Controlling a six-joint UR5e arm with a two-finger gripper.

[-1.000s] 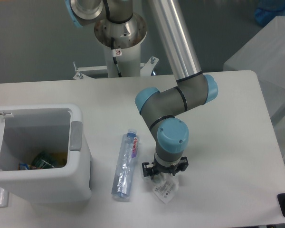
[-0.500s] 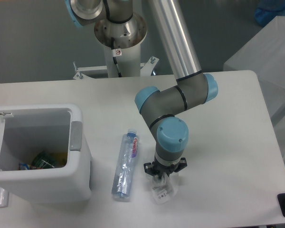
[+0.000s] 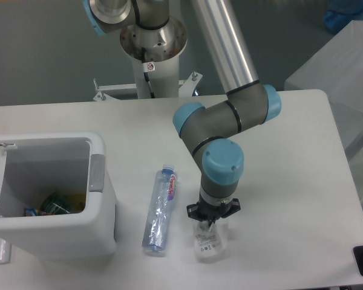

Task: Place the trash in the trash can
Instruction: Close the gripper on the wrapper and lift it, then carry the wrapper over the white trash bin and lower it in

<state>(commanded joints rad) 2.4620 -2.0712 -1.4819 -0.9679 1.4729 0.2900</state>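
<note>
Fingers of the gripper are pointing straight down into the crumpled wrapper, and they appear to be pinching its upper edge, though the wrist is hiding most of them and the clear film makes the contact hard to read; still, they are closed on it.

From the fixed camera, the only view, the wrapper is sitting near the front edge of the table, directly under the tool. The bottle is lying flat just to the left, between the wrapper and the trash can, cap end pointing away from the camera. The can is standing open, its lid swung off to the left, with some coloured rubbish already lying inside.

As a judgement, the main risk is a thin grip: slippery film caught only at a fold could be sliding out during the lift or the carry. A low sweep toward the can could also be clipping the bottle and rolling it, or snagging the wrapper on the near rim.
</note>
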